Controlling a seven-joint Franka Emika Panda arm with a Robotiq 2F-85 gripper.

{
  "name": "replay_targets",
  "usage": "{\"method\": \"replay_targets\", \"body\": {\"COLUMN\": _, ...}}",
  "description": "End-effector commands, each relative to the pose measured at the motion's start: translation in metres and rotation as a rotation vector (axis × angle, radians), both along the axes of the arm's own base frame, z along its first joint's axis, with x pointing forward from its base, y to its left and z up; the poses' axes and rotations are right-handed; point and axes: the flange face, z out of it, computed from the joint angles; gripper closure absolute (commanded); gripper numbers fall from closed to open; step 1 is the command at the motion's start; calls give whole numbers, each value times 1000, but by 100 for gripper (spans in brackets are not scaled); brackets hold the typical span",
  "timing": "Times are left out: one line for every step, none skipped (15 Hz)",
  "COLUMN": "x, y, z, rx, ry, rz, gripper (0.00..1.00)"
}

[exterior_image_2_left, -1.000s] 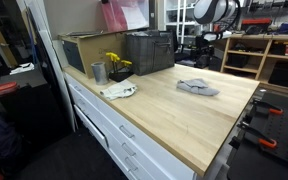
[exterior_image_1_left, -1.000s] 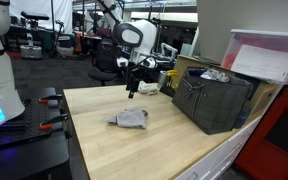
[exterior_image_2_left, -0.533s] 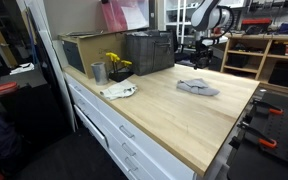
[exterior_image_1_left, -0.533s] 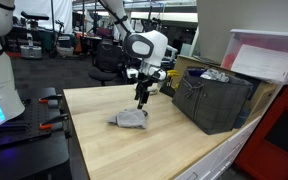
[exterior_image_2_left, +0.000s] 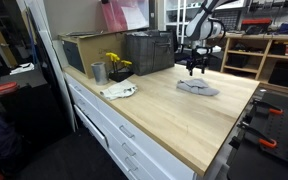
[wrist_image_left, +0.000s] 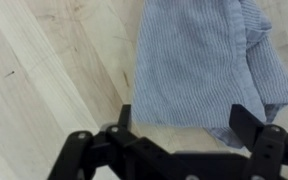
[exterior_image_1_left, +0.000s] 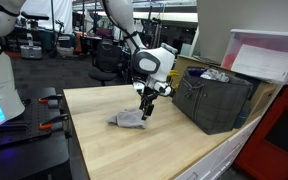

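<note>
The cloth point(wrist_image_left: 202, 60) under you is a small rag of pale blue-grey fabric with fine stripes. It lies crumpled on the light wooden table point(exterior_image_1_left: 104, 150), loosely bunched rather than spread flat, with rumpled edges and soft folds across it. In both exterior views the cloth point(exterior_image_1_left: 131, 118) shows as a low grey heap on bare tabletop, the cloth point(exterior_image_2_left: 197, 88) resting away from the table's edges. In the wrist view it fills the upper right.
</note>
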Motion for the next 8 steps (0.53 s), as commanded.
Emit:
{"method": "replay_targets", "body": {"x": 9, "y": -17, "z": -26, "rx": 26, "ry": 8, "rz": -5, "gripper": 0}}
{"method": "replay_targets", "body": {"x": 7, "y": -21, "z": -34, "rx": 23, "ry": 18, "rz": -9, "gripper": 0}}
{"method": "replay_targets", "body": {"x": 6, "y": -25, "z": -40, "rx": 19, "ry": 26, "rz": -12, "gripper": 0}}
{"method": "replay_targets", "body": {"x": 4, "y": -29, "z": -43, "rx": 16, "ry": 32, "rz": -15, "gripper": 0}}
{"method": "replay_targets", "body": {"x": 6, "y": -34, "z": -39, "rx": 16, "ry": 33, "rz": -19, "gripper": 0}}
{"method": "replay_targets", "body": {"x": 6, "y": -37, "z": -38, "rx": 17, "ry": 34, "rz": -25, "gripper": 0}}
{"method": "replay_targets", "body": {"x": 6, "y": -40, "z": -34, "rx": 24, "ry": 31, "rz": -34, "gripper": 0}}
{"method": "replay_targets", "body": {"x": 7, "y": -39, "z": -28, "rx": 34, "ry": 27, "rz": -41, "gripper": 0}}
